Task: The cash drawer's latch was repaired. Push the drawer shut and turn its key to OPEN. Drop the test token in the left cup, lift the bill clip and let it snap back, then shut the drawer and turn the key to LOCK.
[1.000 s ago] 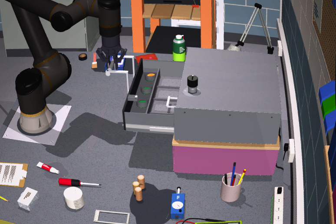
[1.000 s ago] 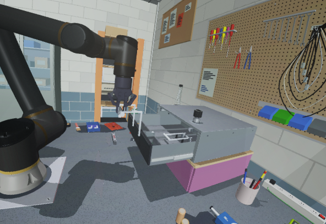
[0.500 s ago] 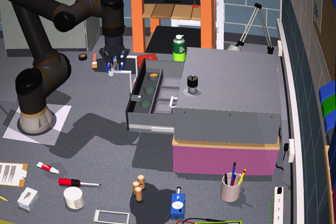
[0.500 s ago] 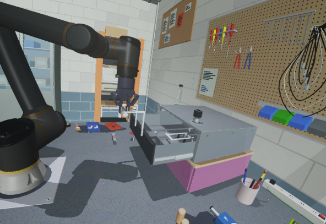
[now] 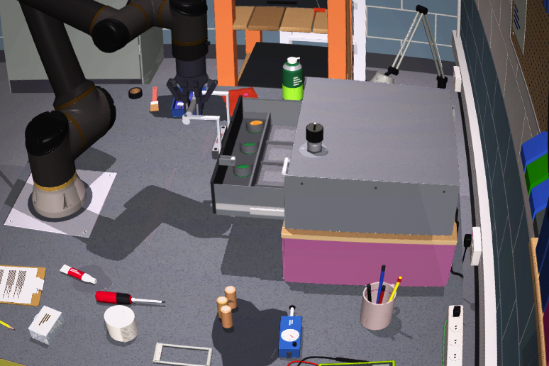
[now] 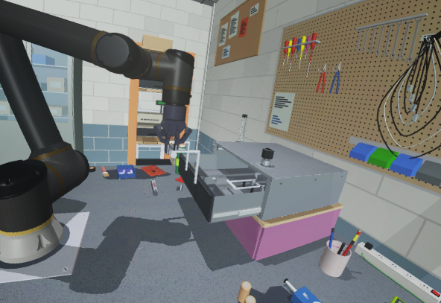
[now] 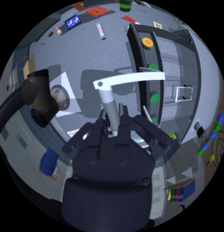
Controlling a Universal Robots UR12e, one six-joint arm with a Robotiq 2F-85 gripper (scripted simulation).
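Observation:
My gripper (image 5: 191, 107) (image 6: 174, 148) (image 7: 115, 117) is closed around the white handle bar (image 5: 201, 119) (image 6: 189, 153) (image 7: 109, 103) that sticks out from the front of the cash drawer (image 5: 248, 154) (image 6: 219, 186). The drawer stands part-way out of the grey cabinet (image 5: 376, 154) (image 6: 294, 177). Four cups sit in a row along its front; the far one (image 5: 255, 125) (image 7: 147, 42) holds an orange token. The white bill clip (image 6: 242, 183) (image 7: 184, 93) lies flat in the rear compartments. The black key knob (image 5: 314, 136) (image 6: 267, 155) stands on the cabinet top.
Behind the cabinet stand an orange shelf frame (image 5: 226, 21) and a green spray can (image 5: 292, 78). The cabinet sits on a pink box (image 5: 367, 260). Small tools, a red pad (image 6: 153, 170) and a blue box (image 6: 126, 171) lie on the floor left of the drawer.

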